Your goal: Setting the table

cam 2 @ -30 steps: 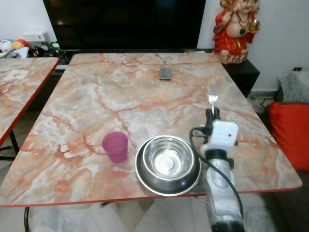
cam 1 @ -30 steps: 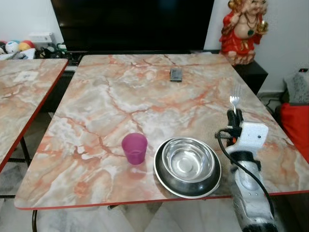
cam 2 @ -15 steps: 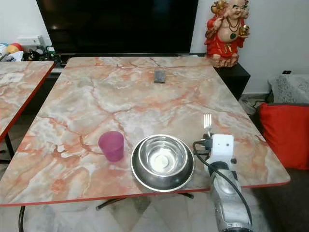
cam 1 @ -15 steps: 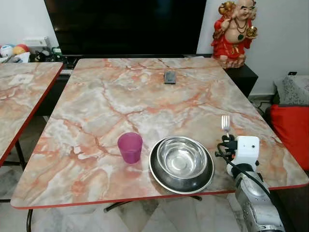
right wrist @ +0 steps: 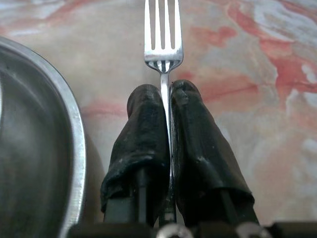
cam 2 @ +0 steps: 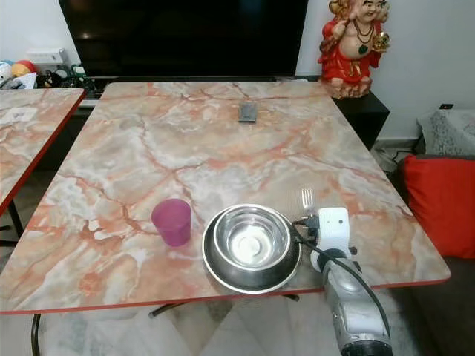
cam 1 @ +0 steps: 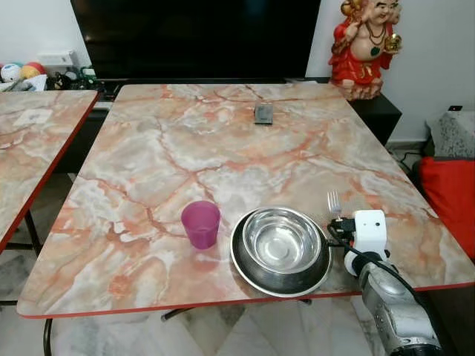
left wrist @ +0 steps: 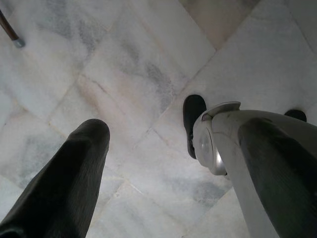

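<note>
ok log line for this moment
right gripper shut on fork | beside steel bowl | purple cup left of bowl | left gripper idle

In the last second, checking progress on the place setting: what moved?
The right gripper, fingers shut on the fork, drew back and down beside the steel bowl. The purple cup, bowl and plate stayed put.

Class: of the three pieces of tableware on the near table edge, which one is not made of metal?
The purple cup, left of the bowl. Bowl and plate are shiny steel.
</note>
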### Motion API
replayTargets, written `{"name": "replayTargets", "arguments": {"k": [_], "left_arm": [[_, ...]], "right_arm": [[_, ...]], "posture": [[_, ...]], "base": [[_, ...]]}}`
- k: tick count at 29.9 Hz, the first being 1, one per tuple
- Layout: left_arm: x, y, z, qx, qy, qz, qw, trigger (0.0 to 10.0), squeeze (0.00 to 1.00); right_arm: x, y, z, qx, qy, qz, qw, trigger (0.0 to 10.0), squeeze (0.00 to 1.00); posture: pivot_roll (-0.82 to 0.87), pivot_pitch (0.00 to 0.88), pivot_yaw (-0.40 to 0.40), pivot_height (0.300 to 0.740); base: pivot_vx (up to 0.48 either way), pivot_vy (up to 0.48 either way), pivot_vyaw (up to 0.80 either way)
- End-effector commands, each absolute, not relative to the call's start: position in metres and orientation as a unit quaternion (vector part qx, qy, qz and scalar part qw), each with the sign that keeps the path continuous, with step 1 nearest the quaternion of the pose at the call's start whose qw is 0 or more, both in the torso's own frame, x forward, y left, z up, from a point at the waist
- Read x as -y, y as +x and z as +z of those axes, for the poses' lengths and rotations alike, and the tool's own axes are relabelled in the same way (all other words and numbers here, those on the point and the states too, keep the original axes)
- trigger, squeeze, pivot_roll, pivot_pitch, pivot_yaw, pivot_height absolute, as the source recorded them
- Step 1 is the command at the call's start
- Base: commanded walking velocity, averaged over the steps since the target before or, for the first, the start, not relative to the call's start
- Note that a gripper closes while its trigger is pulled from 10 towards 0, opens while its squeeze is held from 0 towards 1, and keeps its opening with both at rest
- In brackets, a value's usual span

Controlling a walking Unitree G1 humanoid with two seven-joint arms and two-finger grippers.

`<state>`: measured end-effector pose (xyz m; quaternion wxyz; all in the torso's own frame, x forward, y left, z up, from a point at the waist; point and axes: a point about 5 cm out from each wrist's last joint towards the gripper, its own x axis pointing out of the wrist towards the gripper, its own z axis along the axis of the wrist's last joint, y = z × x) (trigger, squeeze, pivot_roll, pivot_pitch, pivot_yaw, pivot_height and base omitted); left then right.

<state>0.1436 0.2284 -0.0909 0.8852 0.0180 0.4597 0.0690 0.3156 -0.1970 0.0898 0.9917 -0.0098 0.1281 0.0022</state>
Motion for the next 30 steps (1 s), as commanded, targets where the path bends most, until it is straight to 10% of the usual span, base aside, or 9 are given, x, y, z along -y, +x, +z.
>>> {"name": "replayTargets", "arguments": {"k": [1,30], "left_arm": [[-0.229,0.138,-0.093,-0.469,0.016,0.071,0.88,10.0,0.0],[-0.227,0.14,-0.092,-0.464,0.022,0.062,0.883,10.0,0.0]], "right_arm": [[0.199,0.315,0.088,-0.138,-0.005,-0.001,0.99,10.0,0.0],[0.207,0.331,0.084,-0.126,0.011,-0.02,0.992,10.0,0.0]], "posture": [[-0.02,0.117,-0.016,0.74],[-0.01,0.117,-0.006,0.74]], "base": [[0.0,0.0,0.0],[0.0,0.0,0.0]]}}
